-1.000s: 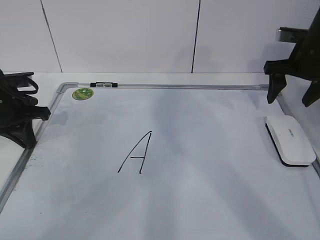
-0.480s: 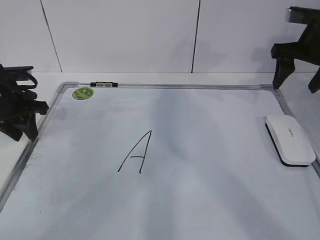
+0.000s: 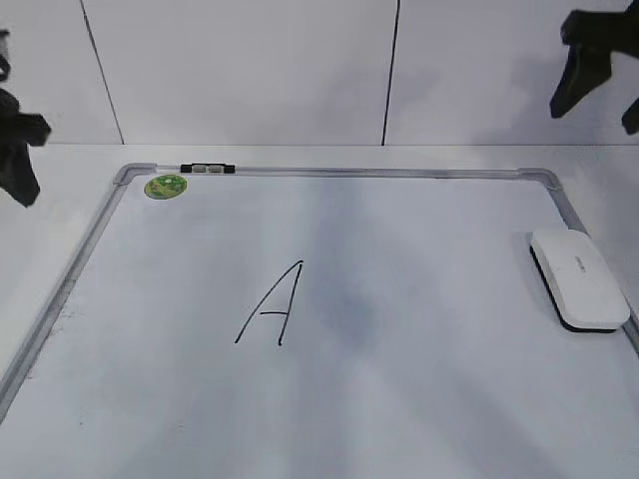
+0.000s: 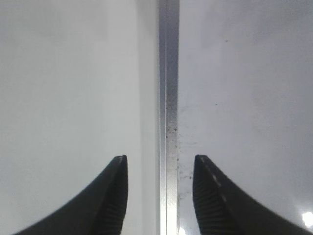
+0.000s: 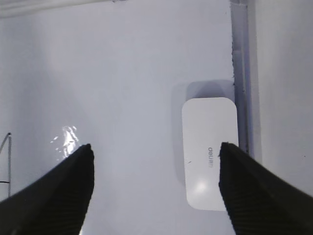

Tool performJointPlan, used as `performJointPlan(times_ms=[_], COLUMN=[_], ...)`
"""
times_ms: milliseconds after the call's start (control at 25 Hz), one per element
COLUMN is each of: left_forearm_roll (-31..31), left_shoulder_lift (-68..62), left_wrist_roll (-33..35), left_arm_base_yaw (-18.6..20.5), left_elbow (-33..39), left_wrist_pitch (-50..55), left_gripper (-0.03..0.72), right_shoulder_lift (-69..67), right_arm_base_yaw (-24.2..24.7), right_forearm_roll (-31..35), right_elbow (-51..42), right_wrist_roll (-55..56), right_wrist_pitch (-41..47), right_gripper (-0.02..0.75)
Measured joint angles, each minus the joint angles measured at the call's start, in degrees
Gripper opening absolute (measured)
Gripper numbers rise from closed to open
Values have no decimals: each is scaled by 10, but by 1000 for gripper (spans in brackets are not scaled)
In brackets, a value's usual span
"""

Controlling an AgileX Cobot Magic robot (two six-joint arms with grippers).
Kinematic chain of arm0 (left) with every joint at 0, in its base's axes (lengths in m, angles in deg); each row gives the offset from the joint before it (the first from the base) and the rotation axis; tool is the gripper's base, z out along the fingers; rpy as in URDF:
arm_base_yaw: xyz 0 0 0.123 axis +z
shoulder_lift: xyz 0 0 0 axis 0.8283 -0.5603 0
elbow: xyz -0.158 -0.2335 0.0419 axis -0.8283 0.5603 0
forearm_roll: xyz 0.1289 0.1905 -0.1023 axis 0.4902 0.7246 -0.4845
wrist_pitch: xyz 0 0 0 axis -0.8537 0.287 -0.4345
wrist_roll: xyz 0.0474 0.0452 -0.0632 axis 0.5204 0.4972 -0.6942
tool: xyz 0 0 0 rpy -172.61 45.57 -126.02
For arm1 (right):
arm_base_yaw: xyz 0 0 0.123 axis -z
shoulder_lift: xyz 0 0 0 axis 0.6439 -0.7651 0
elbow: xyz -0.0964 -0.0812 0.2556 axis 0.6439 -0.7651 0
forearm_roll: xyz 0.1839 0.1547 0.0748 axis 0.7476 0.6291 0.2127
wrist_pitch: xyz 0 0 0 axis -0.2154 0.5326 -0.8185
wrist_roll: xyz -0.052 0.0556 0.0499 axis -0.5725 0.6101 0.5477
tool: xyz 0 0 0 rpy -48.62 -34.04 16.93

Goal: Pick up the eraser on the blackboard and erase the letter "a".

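Observation:
The eraser point(image 3: 579, 279), a white block with a black underside, lies on the blackboard point(image 3: 339, 172) by its right frame. It also shows in the right wrist view point(image 5: 210, 152). A tall slanted capital "A" point(image 3: 272, 307) is drawn mid-board; no small lowercase "a" shows. My right gripper point(image 3: 597, 112) hangs open and empty high above the board's far right corner; in its wrist view point(image 5: 155, 147) the eraser lies below, near the right finger. My left gripper point(image 3: 18, 160) is open and empty above the board's left frame point(image 4: 168, 98), with the jaws point(image 4: 160, 159) straddling it from above.
A round green sticker point(image 3: 166, 186) sits at the board's far left corner, with a small black-and-white clip point(image 3: 208, 169) on the top frame beside it. A white wall stands behind. White table surface lies left of the frame point(image 4: 73, 98).
Both arms have risen. The left gripper lifted from beside the left frame; the right gripper moved up away from the far right corner. Eraser and writing have not moved.

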Motion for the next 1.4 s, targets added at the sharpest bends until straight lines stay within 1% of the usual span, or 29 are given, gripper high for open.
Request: performJointPlan(times_ms=[120, 480, 760, 920, 1120, 1400], left_forearm_roll=[0, -8, -10, -11, -11, -13], left_shoulder_lift=[76, 275, 381, 431, 491, 587], left_wrist_roll=[0, 0, 0, 0, 0, 0], left_arm_base_yaw=[0, 0, -4, -33, -65, -90], left_elbow=[0, 0, 0, 0, 0, 0], left_wrist_pitch=[13, 69, 115, 121, 124, 129], left_gripper=[330, 330, 330, 330, 330, 325], right_shoulder_lift=[51, 193, 304, 385, 496, 646], right_arm_base_yaw=[0, 0, 0, 0, 0, 0], right_forearm_roll=[17, 98, 124, 133, 134, 134], right_elbow=[0, 0, -10, -57, -142, -257], right_wrist_roll=[-4, -20, -24, -25, -25, -25], right_wrist_pitch=[3, 13, 17, 19, 21, 26], right_gripper=[619, 597, 594, 594, 594, 593])
